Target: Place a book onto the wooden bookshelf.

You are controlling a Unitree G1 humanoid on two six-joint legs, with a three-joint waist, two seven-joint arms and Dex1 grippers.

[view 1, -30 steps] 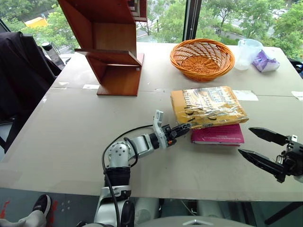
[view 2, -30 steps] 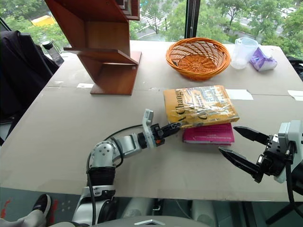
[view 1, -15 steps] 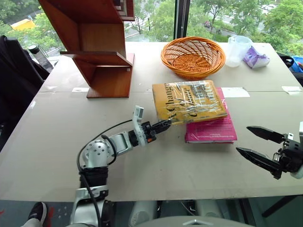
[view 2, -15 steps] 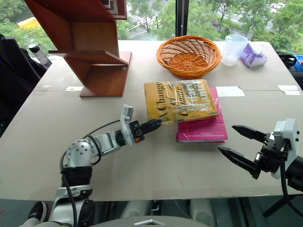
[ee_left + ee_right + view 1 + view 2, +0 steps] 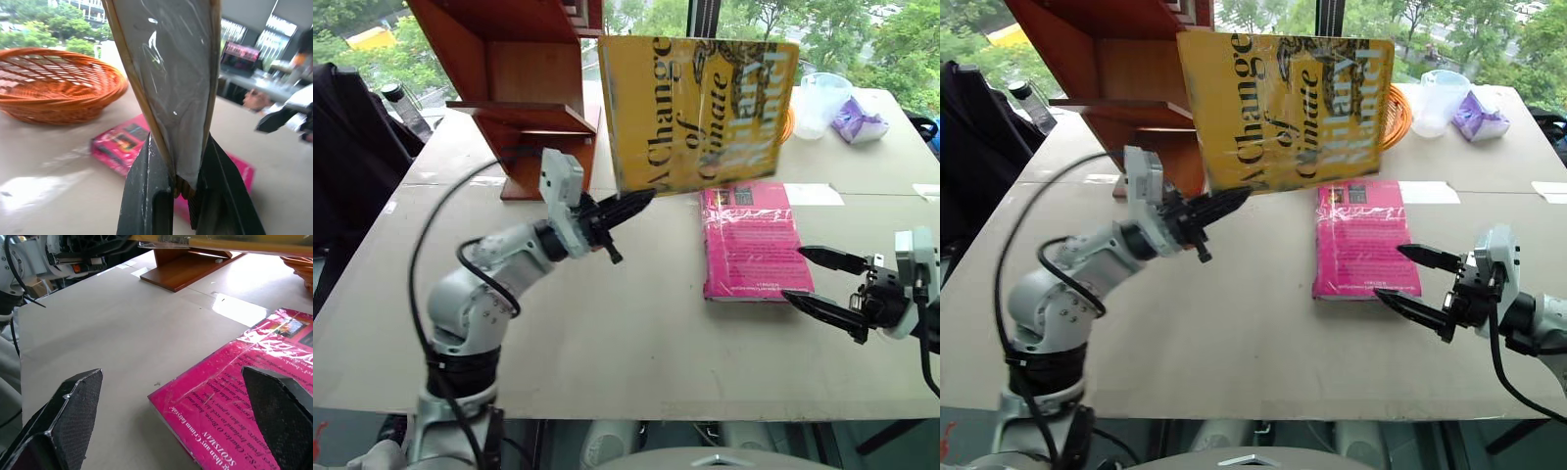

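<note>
Now the book (image 5: 697,113) upright above the table, corner clamped in left hand (image 5: 628,205).

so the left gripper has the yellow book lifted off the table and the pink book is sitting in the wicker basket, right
Not quite. The left gripper does hold the yellow book up, but the pink book lies flat on the table, in front of the wicker basket. The left eye view shows it.

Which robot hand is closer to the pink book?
The right. The right gripper hangs open at the pink book's near edge; the left gripper is farther away, holding the yellow book up.
</note>
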